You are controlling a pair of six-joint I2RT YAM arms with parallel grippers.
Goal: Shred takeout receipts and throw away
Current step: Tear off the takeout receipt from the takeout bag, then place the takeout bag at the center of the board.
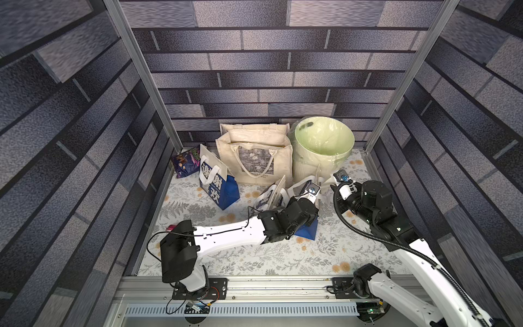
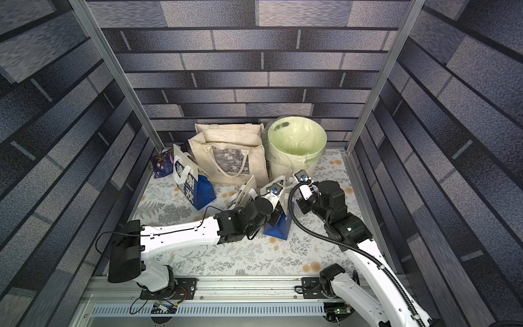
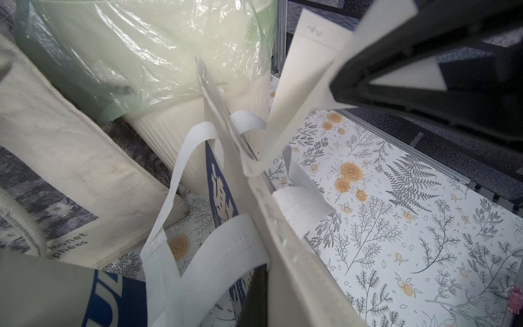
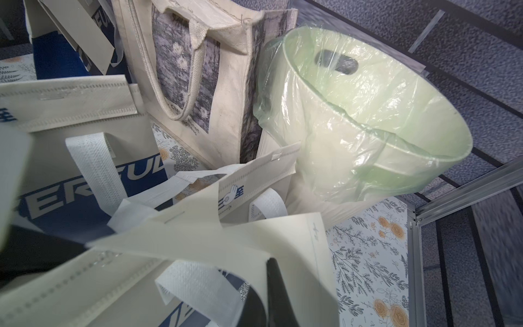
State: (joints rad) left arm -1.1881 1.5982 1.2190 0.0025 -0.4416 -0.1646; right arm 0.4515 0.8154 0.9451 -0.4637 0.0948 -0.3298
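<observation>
A ribbed bin lined with crinkly pale green plastic is standing at the back of the flower-printed table, a canvas tote leaning beside it. In front, a blue-and-white bag with woven white straps is crowding in. The right claw is pinching a thin cream-white receipt just above that bag, the slip bending. The left claw is clamping tight on the bag's rim.

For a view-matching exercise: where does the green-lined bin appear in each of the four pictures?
Top view: green-lined bin at the back, right of centre.
Top view: same place.
Left wrist: close up, its side only.
Right wrist: open mouth visible.
Shared landmark: canvas tote beside it.
</observation>
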